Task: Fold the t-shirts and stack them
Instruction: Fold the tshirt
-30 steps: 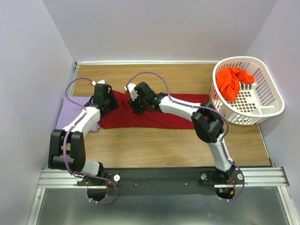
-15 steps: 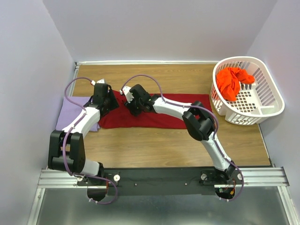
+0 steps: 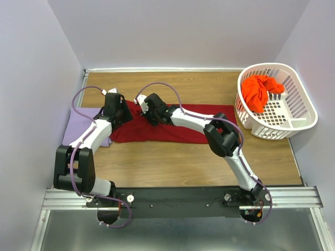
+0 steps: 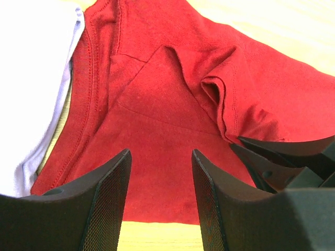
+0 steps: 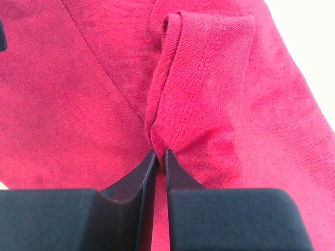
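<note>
1. The lavender t-shirt (image 3: 78,128) lies flat at the left edge of the table (image 3: 183,162); its right side touches the crimson t-shirt (image 3: 178,130).
2. The left gripper (image 4: 159,152) hangs over the crimson t-shirt's left end, released; its jaws stand apart with nothing between them.
3. The crimson t-shirt is spread across the middle of the table; its sleeve hem is raised into a ridge.
4. The right gripper (image 5: 160,151) is clenched on that ridge of crimson cloth, just right of the left gripper.
5. The orange-red t-shirt (image 3: 260,91) sits bunched inside the white basket (image 3: 303,112) at the far right.
</note>
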Controlling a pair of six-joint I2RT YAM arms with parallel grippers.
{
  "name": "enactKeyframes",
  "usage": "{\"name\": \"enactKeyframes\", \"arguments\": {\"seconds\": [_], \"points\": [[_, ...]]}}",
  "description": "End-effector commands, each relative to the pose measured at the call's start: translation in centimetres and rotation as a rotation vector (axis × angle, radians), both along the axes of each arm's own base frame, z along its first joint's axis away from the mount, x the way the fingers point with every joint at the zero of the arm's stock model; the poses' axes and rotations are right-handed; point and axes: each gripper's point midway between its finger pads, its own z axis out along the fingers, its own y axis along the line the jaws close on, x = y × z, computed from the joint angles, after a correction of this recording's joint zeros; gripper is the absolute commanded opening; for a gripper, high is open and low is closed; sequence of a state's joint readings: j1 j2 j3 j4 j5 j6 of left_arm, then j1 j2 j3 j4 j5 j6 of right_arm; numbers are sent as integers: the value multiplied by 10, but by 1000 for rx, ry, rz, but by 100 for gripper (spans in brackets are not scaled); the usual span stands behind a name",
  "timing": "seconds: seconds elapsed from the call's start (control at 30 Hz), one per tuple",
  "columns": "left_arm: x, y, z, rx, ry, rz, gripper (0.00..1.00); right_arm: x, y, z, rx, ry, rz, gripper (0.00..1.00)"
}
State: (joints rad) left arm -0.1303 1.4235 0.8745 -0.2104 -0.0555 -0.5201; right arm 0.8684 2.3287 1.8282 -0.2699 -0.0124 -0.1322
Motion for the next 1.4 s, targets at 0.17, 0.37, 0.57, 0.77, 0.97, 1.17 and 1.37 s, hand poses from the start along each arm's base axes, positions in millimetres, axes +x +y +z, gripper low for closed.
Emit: {"name": "enactKeyframes", "arguments": {"seconds": [0.17,0.37,0.57,0.77,0.97,1.17,1.37], "points": [[1,2,-6,12,7,-9,58,17,1,26,62,-23,-34,22],[1,1,-9,10,14,-14,58,23,-3,26,69,-17,-48,27],[1,-2,-10,1,19,-26,58,24,-1,27,83,-7,-43,13],[2,-7,-16,-26,36,-37,58,37,-9,38,91,-34,-98,3],[9,-34,-25,-166,84,-85,56,55,-24,43,82,-62,-163,3],[27,-41,-21,-202,83,-58,55,74,-41,39,83,-63,-215,3],[36,-50,-31,-235,113,-38,56,77,-43,33,90,-40,-210,3]]}}
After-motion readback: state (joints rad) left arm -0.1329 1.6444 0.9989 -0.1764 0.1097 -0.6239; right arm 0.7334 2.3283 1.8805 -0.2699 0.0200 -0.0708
